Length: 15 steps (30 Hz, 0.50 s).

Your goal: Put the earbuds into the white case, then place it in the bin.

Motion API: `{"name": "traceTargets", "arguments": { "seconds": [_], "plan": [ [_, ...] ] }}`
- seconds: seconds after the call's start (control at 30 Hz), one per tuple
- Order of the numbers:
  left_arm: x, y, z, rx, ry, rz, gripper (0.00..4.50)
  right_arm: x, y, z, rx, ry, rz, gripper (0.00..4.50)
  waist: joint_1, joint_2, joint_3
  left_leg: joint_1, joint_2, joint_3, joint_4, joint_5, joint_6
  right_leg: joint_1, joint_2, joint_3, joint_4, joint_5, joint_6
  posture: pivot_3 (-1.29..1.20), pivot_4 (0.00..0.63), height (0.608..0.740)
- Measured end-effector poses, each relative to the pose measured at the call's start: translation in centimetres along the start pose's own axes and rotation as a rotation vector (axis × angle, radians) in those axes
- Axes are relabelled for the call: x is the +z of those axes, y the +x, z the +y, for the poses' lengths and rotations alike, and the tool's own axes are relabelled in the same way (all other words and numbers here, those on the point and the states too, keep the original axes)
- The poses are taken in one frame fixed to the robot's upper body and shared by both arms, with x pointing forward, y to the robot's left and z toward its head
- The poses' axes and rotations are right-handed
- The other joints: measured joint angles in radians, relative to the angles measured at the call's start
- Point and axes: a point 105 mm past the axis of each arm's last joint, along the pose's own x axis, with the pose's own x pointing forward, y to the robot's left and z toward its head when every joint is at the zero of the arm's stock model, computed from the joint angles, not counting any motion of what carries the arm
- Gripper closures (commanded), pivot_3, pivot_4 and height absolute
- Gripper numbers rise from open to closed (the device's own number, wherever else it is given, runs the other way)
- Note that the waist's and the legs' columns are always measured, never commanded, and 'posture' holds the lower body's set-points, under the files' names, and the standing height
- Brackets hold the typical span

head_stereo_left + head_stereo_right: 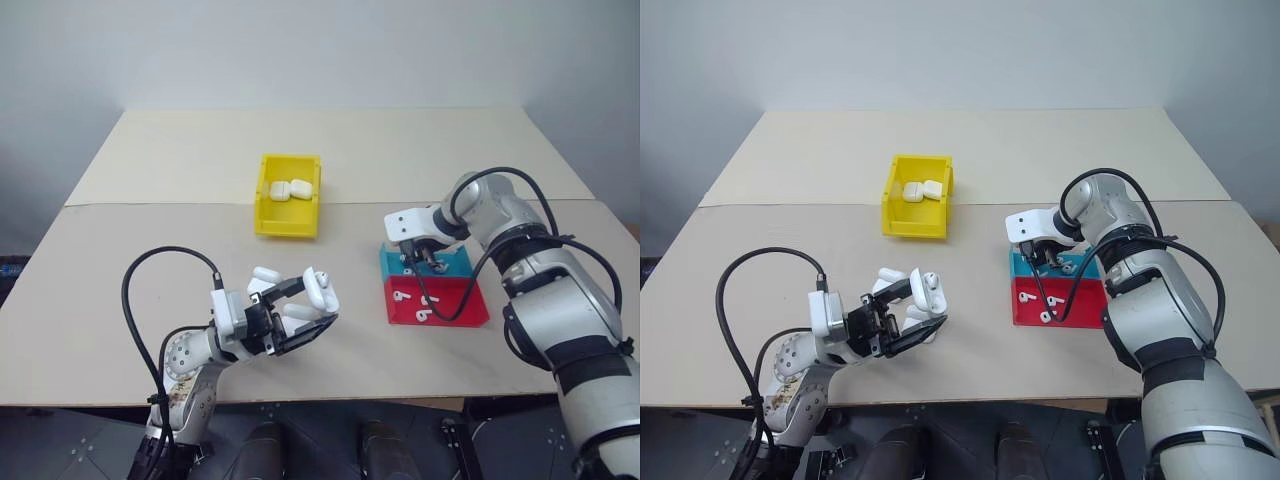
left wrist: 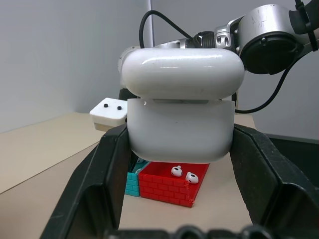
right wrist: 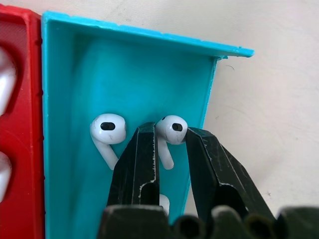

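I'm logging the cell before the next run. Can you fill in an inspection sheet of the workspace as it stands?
Surface: tan table, a seam running across it.
Job's things: white case, lid ajar, in the left end effector; yellow bin holds two more cases; earbuds in the blue tray, others in the red tray.
Clutter: nothing seen.
End effectors: left shut on the case; right end effector down in the blue tray, fingers either side of one earbud.
Cables: black cable looping off each arm.
Surroundings: plain grey wall.
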Motion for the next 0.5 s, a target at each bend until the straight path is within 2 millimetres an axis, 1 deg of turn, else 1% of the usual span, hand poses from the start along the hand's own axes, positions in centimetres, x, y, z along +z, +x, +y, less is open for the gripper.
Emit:
{"name": "traceTargets", "arguments": {
  "seconds": [0.2, 0.27, 0.33, 0.37, 0.4, 0.43, 0.47, 0.5],
  "plan": [
    [0.2, 0.2, 0.1, -0.005, 0.007, -0.005, 1.74, 0.0, -0.2, 0.2, 0.000, 0.013, -0.028, 3.73, 0.000, 0.000, 0.000, 0.000, 0.000, 0.000, 0.000, 0.000, 0.000, 0.000, 0.000, 0.000, 0.000, 0.000, 0.000, 0.00, 0.150, 0.740],
    [0.3, 0.5, 0.2, -0.009, 0.012, -0.015, 1.74, 0.0, -1.0, -0.2, -0.034, 0.056, -0.078, 3.73, 0.002, 0.000, 0.000, -0.002, 0.000, 0.000, 0.000, 0.001, 0.000, -0.001, 0.000, 0.000, 0.000, 0.000, 0.000, 0.00, 0.150, 0.740],
    [0.6, 1.0, 0.4, -0.012, 0.018, -0.037, 1.74, 0.2, -3.7, -1.1, -0.128, 0.132, -0.186, 3.73, 0.008, 0.000, 0.000, -0.003, 0.000, 0.000, 0.000, 0.000, 0.000, -0.002, -0.001, 0.000, 0.000, 0.000, 0.000, 0.00, 0.150, 0.740],
    [0.8, 1.2, 0.5, -0.013, 0.020, -0.047, 1.74, 0.5, -5.3, -1.5, -0.174, 0.155, -0.239, 3.73, 0.010, 0.000, 0.000, -0.003, 0.000, -0.001, 0.000, 0.000, 0.000, -0.002, -0.001, 0.000, 0.000, 0.000, 0.000, 0.00, 0.150, 0.740],
    [1.0, 1.4, 0.6, -0.012, 0.022, -0.057, 1.74, 1.1, -7.4, -1.8, -0.227, 0.169, -0.310, 3.73, 0.012, 0.000, 0.000, -0.003, 0.000, -0.001, 0.000, 0.000, 0.000, -0.002, 0.000, -0.001, -0.001, 0.000, 0.000, 0.00, 0.150, 0.740],
    [1.0, 1.5, 0.7, -0.009, 0.021, -0.061, 1.74, 1.5, -8.6, -1.8, -0.250, 0.183, -0.351, 3.73, 0.012, 0.000, 0.000, -0.003, 0.000, -0.001, 0.000, 0.000, 0.000, -0.002, 0.000, -0.001, -0.001, 0.000, 0.000, 0.00, 0.150, 0.740],
    [1.1, 1.8, 0.8, -0.012, 0.017, -0.072, 1.74, 1.9, -10.1, -1.3, -0.279, 0.216, -0.431, 3.73, 0.013, 0.000, 0.000, -0.004, 0.000, -0.002, 0.000, 0.000, 0.000, -0.001, 0.000, -0.002, -0.002, 0.000, 0.000, 0.00, 0.150, 0.740],
    [1.3, 2.1, 0.9, -0.008, 0.008, -0.087, 1.74, 2.4, -11.3, -0.6, -0.289, 0.246, -0.510, 3.73, 0.017, 0.000, 0.000, -0.005, 0.000, -0.003, 0.000, 0.000, 0.000, -0.001, -0.001, -0.003, -0.003, 0.000, 0.000, 0.00, 0.150, 0.740]
  ]
}}
